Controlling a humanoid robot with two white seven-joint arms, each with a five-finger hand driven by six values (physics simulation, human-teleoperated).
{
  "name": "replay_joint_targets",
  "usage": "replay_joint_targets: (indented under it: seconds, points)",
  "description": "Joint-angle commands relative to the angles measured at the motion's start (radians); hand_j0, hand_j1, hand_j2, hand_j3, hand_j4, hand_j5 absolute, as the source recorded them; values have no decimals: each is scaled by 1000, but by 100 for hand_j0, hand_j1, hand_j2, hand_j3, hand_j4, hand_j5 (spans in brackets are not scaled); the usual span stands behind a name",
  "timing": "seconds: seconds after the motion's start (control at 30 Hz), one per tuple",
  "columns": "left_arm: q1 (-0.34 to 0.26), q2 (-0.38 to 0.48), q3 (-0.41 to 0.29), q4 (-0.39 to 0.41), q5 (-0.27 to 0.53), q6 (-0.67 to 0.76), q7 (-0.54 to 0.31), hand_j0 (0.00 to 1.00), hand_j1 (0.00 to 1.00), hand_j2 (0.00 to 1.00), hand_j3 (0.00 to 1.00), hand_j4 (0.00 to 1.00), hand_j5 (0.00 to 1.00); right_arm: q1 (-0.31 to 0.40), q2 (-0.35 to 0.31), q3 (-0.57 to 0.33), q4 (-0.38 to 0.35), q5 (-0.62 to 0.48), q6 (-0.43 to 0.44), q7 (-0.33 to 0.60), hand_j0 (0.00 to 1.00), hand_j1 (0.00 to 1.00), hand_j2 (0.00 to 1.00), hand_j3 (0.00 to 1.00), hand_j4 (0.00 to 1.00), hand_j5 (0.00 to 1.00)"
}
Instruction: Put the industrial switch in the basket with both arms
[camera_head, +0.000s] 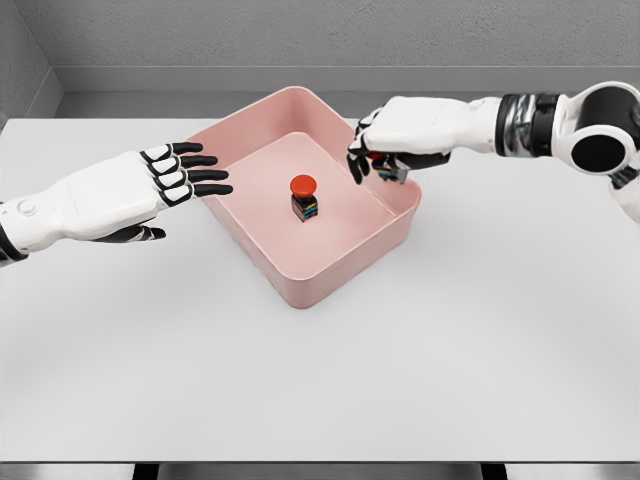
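Head view: an industrial switch (304, 198) with a red mushroom button on a dark, colour-banded body stands upright on the floor of a pink basket (330, 275), near the middle and clear of every wall. A second switch (388, 168), only partly visible (a patch of red and a grey-dark body show under the palm), is grasped in the right hand (385, 160), whose black-tipped fingers (356, 165) curl down around it above the basket's right rim. The right arm (530, 125) reaches in from the right edge, white with a dark-banded wrist and a black round joint. The left hand (150, 190) hovers just outside the basket's left wall, palm down, its fingers (200, 175) stretched straight and released, holding nothing; their tips come close to the rim, though whether they touch it cannot be told. The basket sits turned at an angle on a white surface (320, 400), with a grey wall (300, 35) behind.
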Motion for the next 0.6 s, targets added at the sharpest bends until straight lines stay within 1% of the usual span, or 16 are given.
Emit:
replay_joint_targets:
  seconds: [0.0,0.3,0.57]
  points:
    - [0,1,1,0,7,-1,1,100,100,100,100,100,100,0,14,15,1,-4,10,-1,43,43,43,43,43,43]
    - [0,1,1,0,7,-1,1,100,100,100,100,100,100,-6,42,17,3,-4,16,-1,43,43,43,43,43,43]
    - [-2,1,1,0,7,-1,1,100,100,100,100,100,100,-15,86,37,9,-4,28,-1,43,43,43,43,43,43]
